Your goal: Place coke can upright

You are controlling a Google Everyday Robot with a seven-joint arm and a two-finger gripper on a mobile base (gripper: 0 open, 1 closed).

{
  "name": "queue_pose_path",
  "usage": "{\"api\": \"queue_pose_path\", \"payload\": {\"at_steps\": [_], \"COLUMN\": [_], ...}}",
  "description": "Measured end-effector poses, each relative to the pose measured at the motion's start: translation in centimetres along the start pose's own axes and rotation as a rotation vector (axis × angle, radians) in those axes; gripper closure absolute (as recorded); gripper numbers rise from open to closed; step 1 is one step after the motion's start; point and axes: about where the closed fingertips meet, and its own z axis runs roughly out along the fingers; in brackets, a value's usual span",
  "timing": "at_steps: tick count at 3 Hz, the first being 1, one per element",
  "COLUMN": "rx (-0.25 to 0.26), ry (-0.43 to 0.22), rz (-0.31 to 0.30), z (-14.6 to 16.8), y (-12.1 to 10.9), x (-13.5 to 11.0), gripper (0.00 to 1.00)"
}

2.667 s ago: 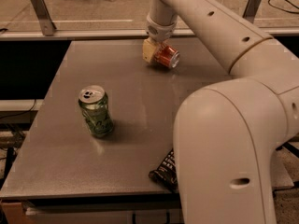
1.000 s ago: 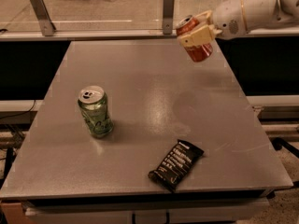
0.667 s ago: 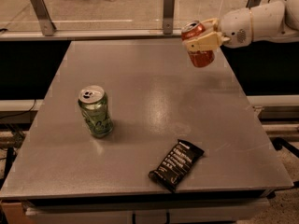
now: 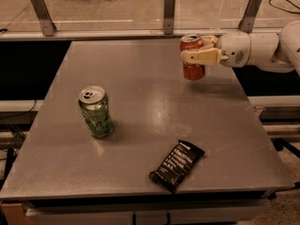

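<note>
The flat grey rectangular table [image 4: 154, 102] gives a level landing spot near its far right corner. There the cream two-finger gripper [image 4: 194, 56], reaching in from the right edge, is clamped around the middle of the red aluminium coke can [image 4: 193, 72], which stands upright and seems just above the surface. A good placement likely means lowering straight down, keeping the can vertical, and releasing only once its base sits flat. The green patterned can [image 4: 96, 112] near the left edge and the black snack wrapper [image 4: 176, 165] by the front edge lie well apart.

Two soda cans: one red coke can [image 4: 193, 71], one green can [image 4: 96, 112]. One black snack wrapper [image 4: 176, 165]. One desk [image 4: 154, 102]. One gripper [image 4: 195, 50], upper right, clasping the coke can.
</note>
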Motion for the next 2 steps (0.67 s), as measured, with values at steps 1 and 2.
{"api": "queue_pose_path", "payload": {"at_steps": [1, 2], "rx": [-0.052, -0.092], "ry": [-0.098, -0.138], "rz": [0.009, -0.012], "z": [0.59, 0.54], "y": [0.83, 1.25], "x": [0.82, 1.27], "gripper": [1.00, 0.82]}}
